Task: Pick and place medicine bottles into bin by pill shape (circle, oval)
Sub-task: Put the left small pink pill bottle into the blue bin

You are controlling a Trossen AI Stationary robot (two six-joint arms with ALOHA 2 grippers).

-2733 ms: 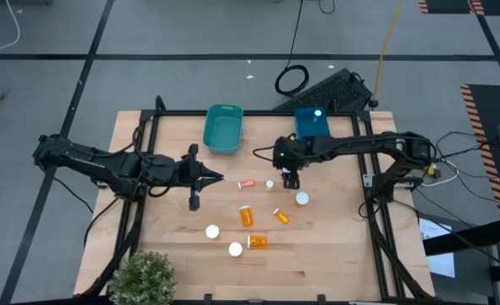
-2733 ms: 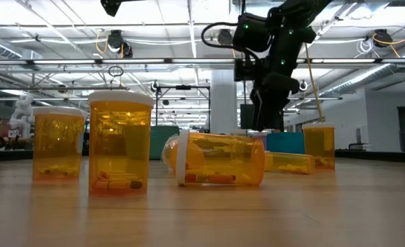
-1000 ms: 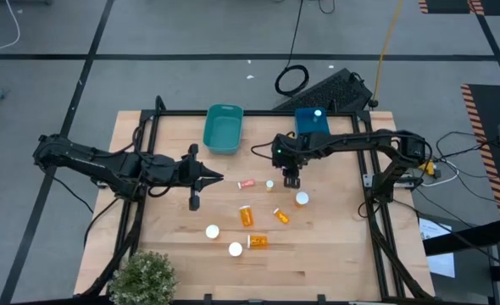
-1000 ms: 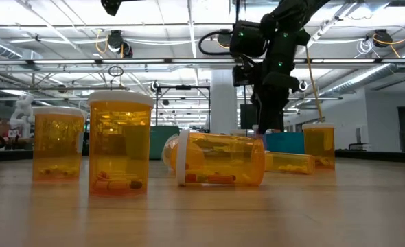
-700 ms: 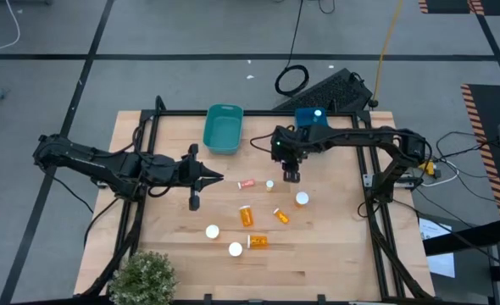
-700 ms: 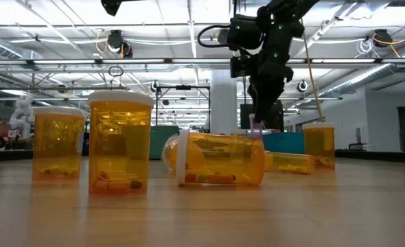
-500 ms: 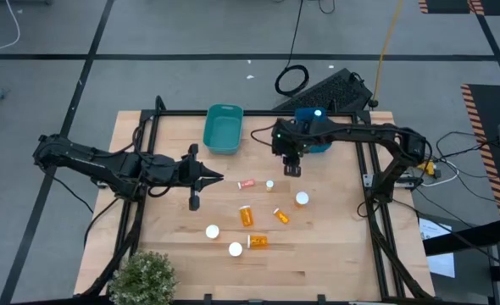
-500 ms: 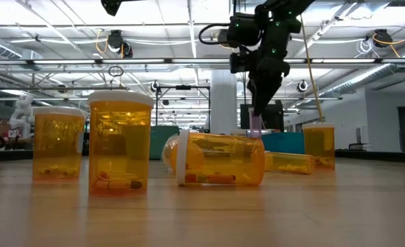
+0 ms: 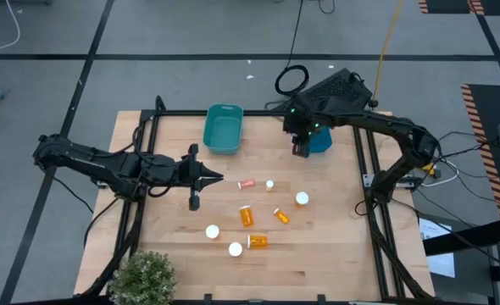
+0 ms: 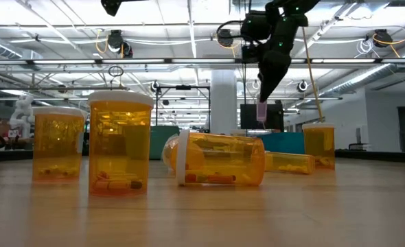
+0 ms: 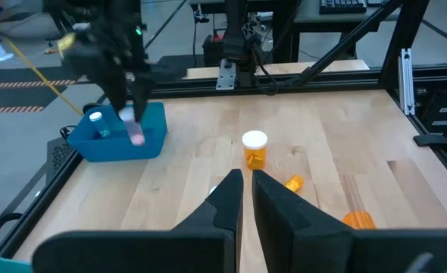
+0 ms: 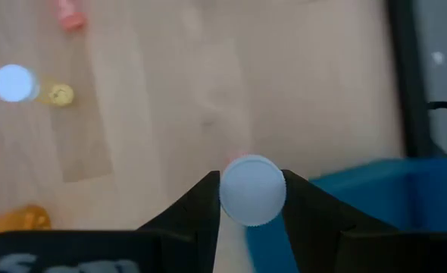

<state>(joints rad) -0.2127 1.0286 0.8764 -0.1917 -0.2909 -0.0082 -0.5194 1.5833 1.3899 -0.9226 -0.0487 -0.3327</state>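
Note:
My right gripper (image 9: 301,149) hangs above the near left rim of the blue bin (image 9: 319,138) at the far right. It is shut on a small pinkish medicine bottle (image 10: 261,111) with a white cap. One white-capped bottle (image 11: 95,117) lies inside the blue bin. Several orange medicine bottles lie or stand mid-table, among them one on its side (image 9: 246,215) and one upright (image 9: 302,199). A teal bin (image 9: 223,129) sits at the far middle. My left gripper (image 9: 219,178) waits shut, left of the bottles. My right gripper pinches the small bottle at its white cap (image 12: 252,189) between its two fingers, one on each side. The fingers (image 10: 265,86) come from above, pointing down. The bottle hangs upright below them (image 11: 136,136), clear of the table and above the blue bin's rim.
A small red bottle (image 9: 247,183) and a tiny one (image 9: 269,184) lie near the table's middle. A potted plant (image 9: 144,275) stands at the near left corner. A keyboard (image 9: 330,87) lies beyond the far edge.
My right gripper has risen from the mid-table bottles with the small pinkish bottle and carried it toward the far edge, up to the blue bin. The bottle has stayed upright in the hold, lifted clear of the table.

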